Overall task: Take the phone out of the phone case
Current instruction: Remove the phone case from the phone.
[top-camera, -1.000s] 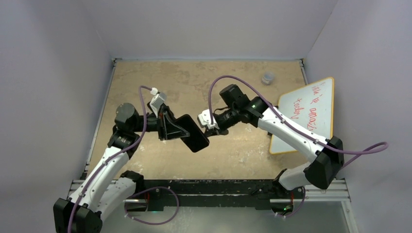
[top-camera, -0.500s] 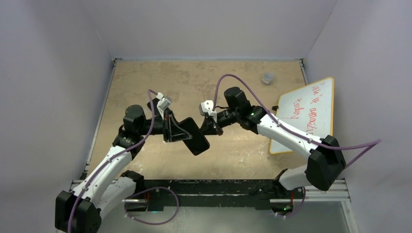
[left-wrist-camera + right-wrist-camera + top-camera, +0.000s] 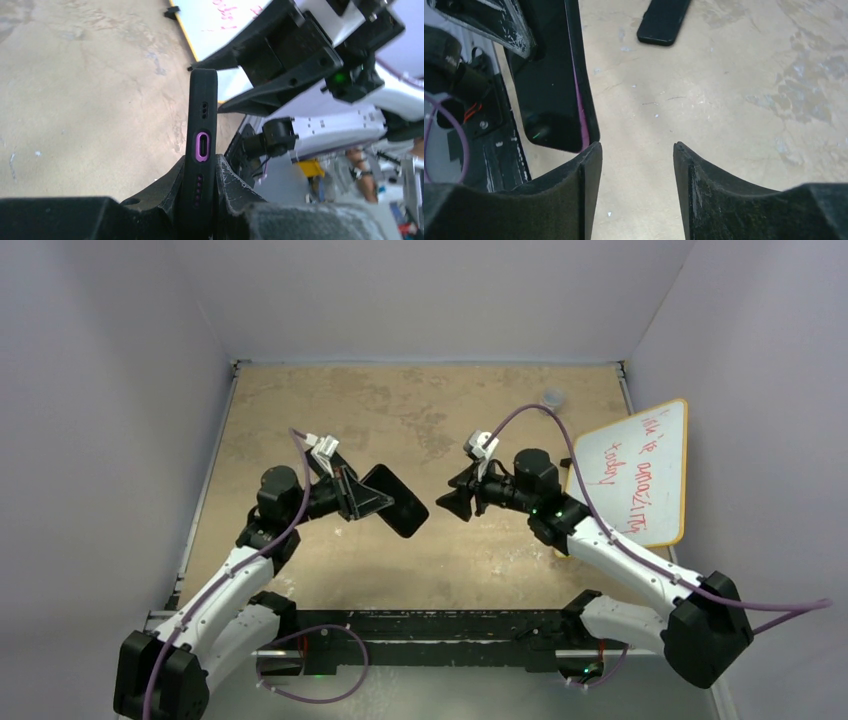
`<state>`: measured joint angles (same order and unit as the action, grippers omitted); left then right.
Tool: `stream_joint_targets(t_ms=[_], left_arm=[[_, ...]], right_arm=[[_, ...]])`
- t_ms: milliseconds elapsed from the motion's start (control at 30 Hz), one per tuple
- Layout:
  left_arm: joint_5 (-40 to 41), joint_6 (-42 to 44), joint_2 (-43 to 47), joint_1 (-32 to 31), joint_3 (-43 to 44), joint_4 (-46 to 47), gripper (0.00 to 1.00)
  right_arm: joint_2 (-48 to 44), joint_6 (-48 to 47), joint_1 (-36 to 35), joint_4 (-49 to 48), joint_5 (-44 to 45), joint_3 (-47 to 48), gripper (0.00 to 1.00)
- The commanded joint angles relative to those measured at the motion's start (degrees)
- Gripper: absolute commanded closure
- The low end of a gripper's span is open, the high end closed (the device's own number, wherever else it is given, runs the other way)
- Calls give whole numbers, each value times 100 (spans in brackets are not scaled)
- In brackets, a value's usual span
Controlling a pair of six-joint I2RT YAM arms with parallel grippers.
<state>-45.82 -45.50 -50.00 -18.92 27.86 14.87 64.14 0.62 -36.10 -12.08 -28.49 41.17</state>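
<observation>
Left pincer clamps cased phone; right pincer wide, now backed off.

L gripper clamped, mid-air; R gripper jaws apart, facing L.

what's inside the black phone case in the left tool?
A purple phone: purple shows around the charging port in the black rubbery phone case clamped in the left tool. From the left wrist view, the case hides the rest.
</observation>
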Motion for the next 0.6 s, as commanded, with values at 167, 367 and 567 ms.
stream_joint_targets(t_ms=[167,367,567], left_arm=[[1529,-1976,380,29,-599,1549,100],[1872,-2818,385,28,-1006,2472,100],[1748,-3281,269,28,-1247,3453,100]], right_arm=[[-224,2208,-40,-2116,683,-1031,31],[-98,2783,-38,-3112,303,-1500,31],[240,3639,-49,-4718,322,-1886,33]])
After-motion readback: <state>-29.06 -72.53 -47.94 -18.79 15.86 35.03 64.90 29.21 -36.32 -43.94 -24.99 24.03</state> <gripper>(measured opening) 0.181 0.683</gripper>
